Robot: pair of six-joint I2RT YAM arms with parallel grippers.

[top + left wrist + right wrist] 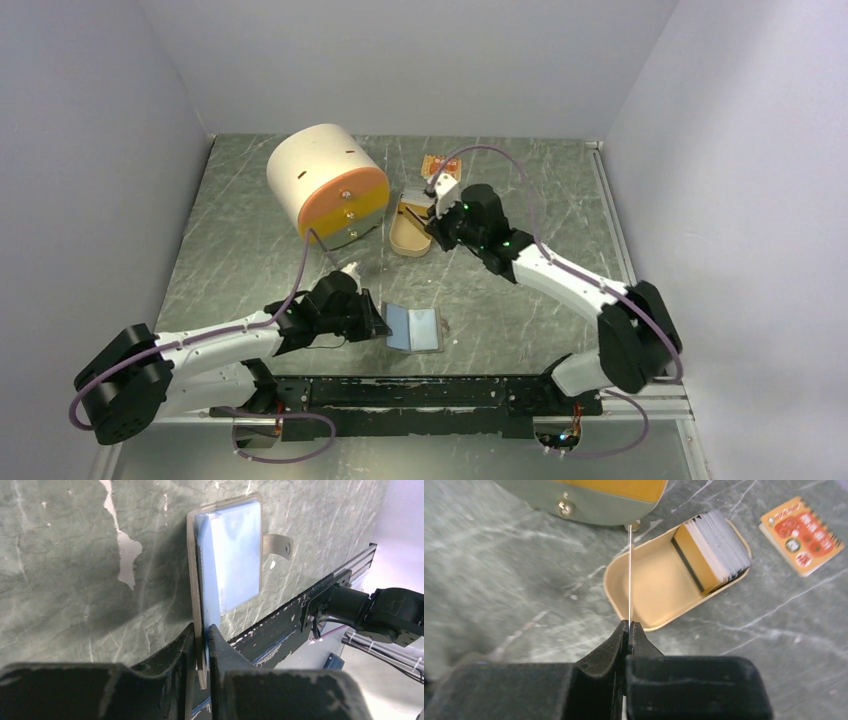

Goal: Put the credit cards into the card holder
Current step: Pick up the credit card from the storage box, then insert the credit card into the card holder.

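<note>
The left gripper (202, 645) is pinching the near edge of the card holder (235, 555), which is lying open on the marbled green table (75, 580). Its shiny inside is reflecting pale blue, with a small clasp (278, 545) jutting from one side.

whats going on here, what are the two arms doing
The left gripper is clamped on the edge of the open card holder, near the arm bases. Farther back, the right gripper is pinched shut on a thin card, seen edge-on, over the tan tin that holds a stack of cards. That card has not reached the holder yet.
</note>
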